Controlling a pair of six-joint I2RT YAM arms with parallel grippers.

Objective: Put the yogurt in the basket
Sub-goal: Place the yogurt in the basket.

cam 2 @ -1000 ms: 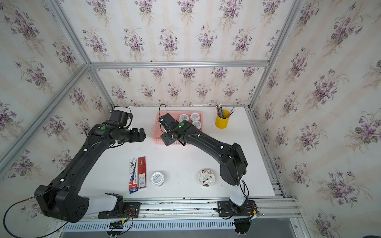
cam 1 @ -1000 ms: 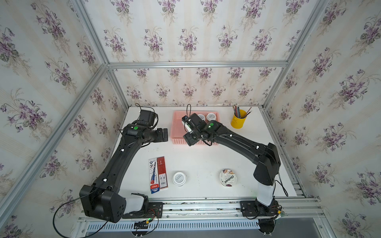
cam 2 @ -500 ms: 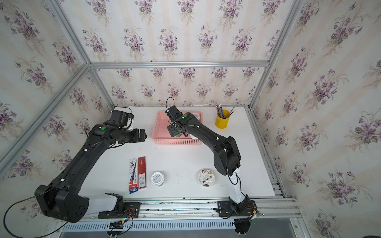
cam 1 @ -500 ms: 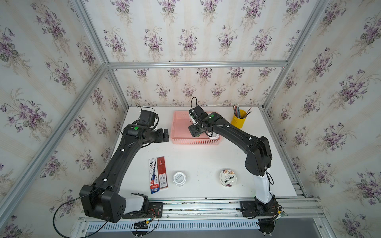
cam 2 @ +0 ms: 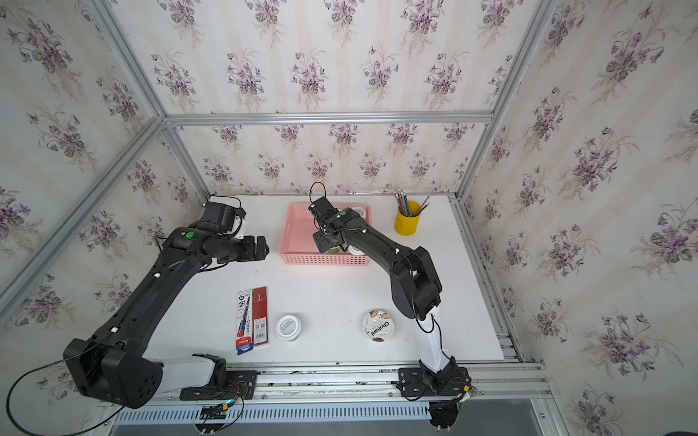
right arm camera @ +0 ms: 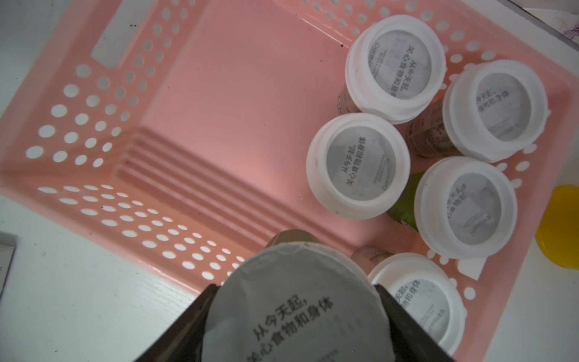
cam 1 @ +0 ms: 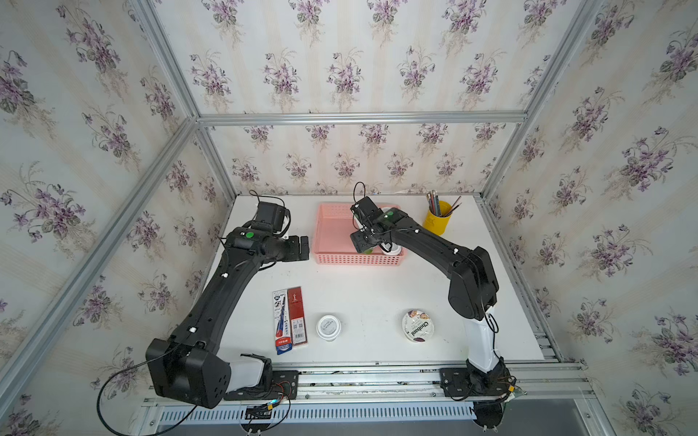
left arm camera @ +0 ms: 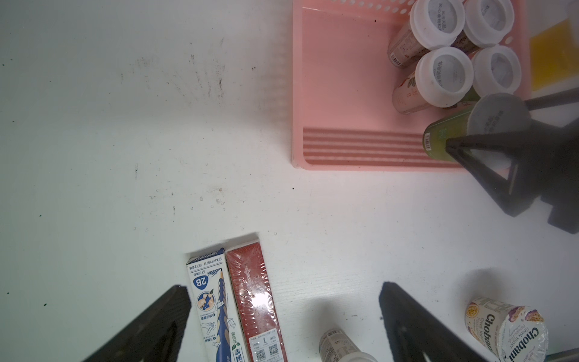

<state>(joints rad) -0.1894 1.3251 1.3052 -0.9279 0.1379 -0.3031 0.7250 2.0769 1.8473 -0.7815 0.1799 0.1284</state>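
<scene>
1. While my right gripper (right arm camera: 294, 294) hangs inside the basket (cam 1: 359, 259) by the near wall, five white-lidded cups (right arm camera: 357, 166) crowd the right end. A yellow pencil cup (cam 1: 437, 222) stands just outside.
2. Left half of the basket floor is bare. Open table (cam 1: 377, 294) in front; beyond it lie pencil boxes (cam 1: 290, 321), a small yogurt cup (cam 1: 328, 327) and the Chobani cup (cam 1: 418, 326).
3. Right jaws clamp a green-sided yogurt cup (left arm camera: 498, 120) near its top, just beside the crowd. Left gripper (cam 1: 304, 248) spread wide, empty, left of the basket.

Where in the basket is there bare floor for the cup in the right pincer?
The basket's half away from the pencil cup is bare, bordered by three lattice walls and the five cups. Those crowd the pencil-cup end. The right pincer holds its cup at the near wall, beside that cluster.
</scene>
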